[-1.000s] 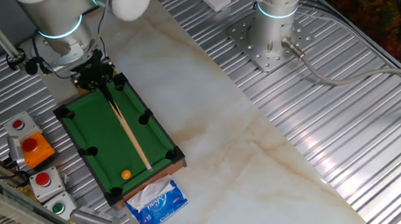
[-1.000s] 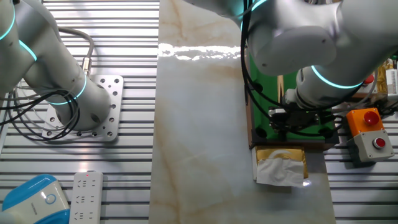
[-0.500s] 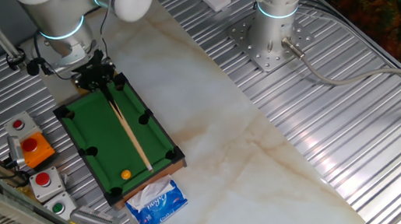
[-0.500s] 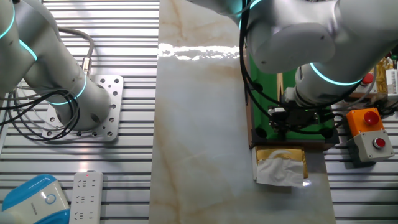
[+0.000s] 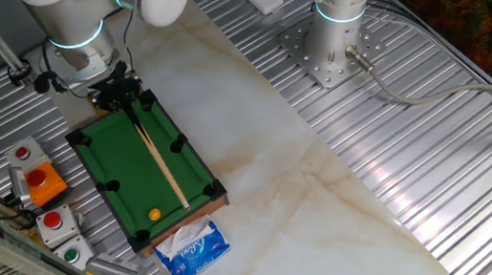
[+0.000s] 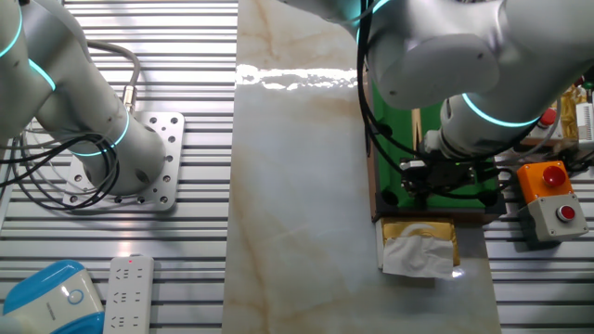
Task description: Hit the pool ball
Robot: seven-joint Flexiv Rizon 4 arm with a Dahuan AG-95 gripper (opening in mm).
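Observation:
A tiny orange-yellow pool ball lies on the green mini pool table near its front end. A thin wooden cue stick lies along the felt, its tip to the right of the ball. My gripper is shut on the cue's far end at the table's back edge. In the other fixed view the arm hides the ball; only a strip of the green table, a bit of the cue and the black gripper show.
A blue tissue pack lies in front of the pool table. Button boxes stand to its left, also in the other view. A second arm's base stands at the back right. A power strip lies near.

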